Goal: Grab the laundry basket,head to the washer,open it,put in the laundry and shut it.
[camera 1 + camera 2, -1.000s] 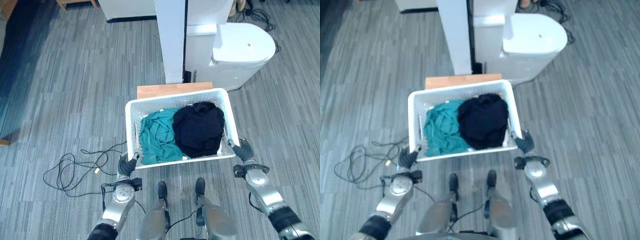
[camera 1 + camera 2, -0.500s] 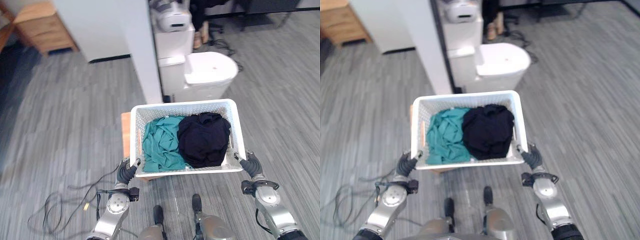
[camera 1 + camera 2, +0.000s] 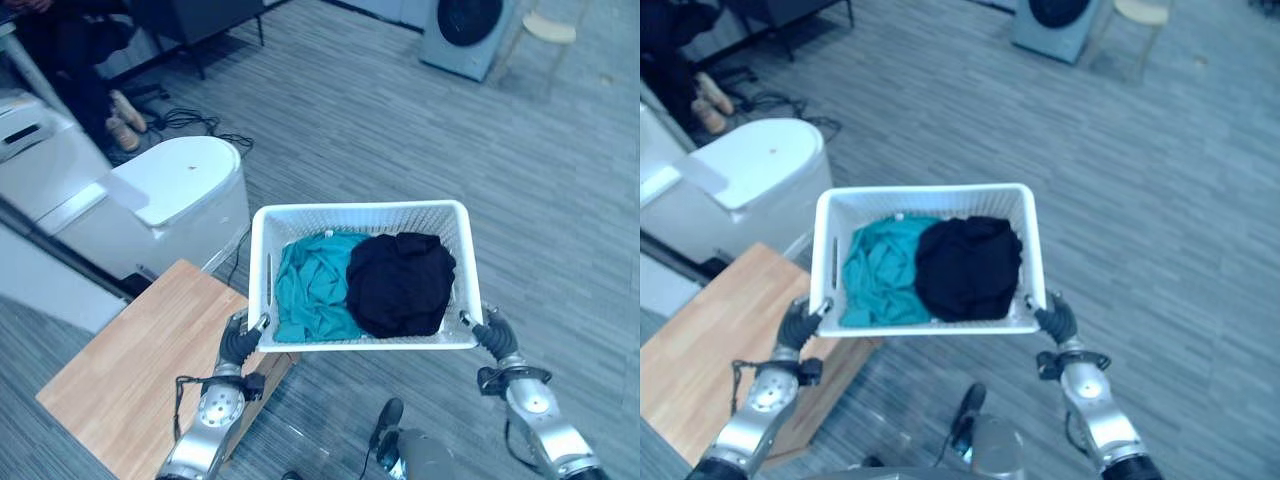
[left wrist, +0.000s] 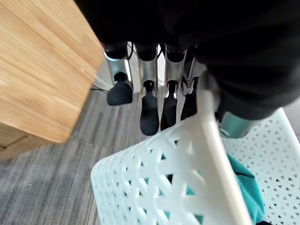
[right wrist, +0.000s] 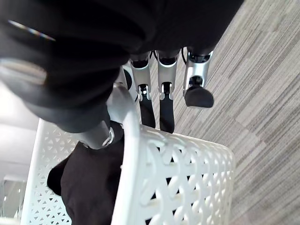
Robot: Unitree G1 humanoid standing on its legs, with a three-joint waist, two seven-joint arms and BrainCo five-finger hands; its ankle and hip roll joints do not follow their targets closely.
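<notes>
Hands grip the white laundry basket [image 3: 362, 212] at its two short ends and carry it clear of the floor. The left hand [image 3: 238, 343] has its dark-tipped fingers [image 4: 149, 112] curled under the rim at the basket's near left corner, with the thumb pressed against the inner side of the wall, as the left wrist view shows. The right hand [image 3: 494, 337] holds the near right corner the same way: fingers [image 5: 165, 105] hooked below the rim on the outside, thumb inside against the perforated wall.

Inside the basket lie two pieces of laundry side by side and touching. A teal garment [image 3: 312, 288] fills the robot's left half, crumpled, and a black garment [image 3: 402, 283] is bunched in the right half, lying partly over the teal one's edge.

Below the basket's left corner and the left arm stands a wooden table [image 3: 135, 365] with a light top. Just past it is a white rounded appliance [image 3: 160, 205] with a closed lid, and beyond that a pair of shoes [image 3: 126, 110] and black cables on the grey plank floor [image 3: 360, 110]. Far off, at the top right of the head views, stands the washer [image 3: 470, 30] with its round dark door, and a small stool [image 3: 545, 30] is just beside it.
</notes>
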